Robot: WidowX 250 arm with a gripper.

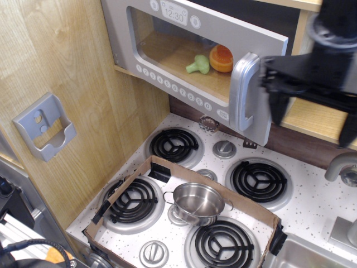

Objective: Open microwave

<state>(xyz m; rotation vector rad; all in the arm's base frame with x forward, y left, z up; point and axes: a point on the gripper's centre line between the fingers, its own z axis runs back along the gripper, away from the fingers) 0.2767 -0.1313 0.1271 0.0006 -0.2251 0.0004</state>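
jaws spread wide and empty on your gripper [312,114], which hangs blurred just right of the handle [243,91], touching nothing. the microwave [184,53] sits above the stove [223,190], its door swung partly out, so the toy food [212,60] shows through the window. judged nearly done: the door stands ajar unheld.

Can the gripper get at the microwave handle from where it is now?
Probably yes: the gripper sits open just right of the handle, apart from it, with nothing between them.
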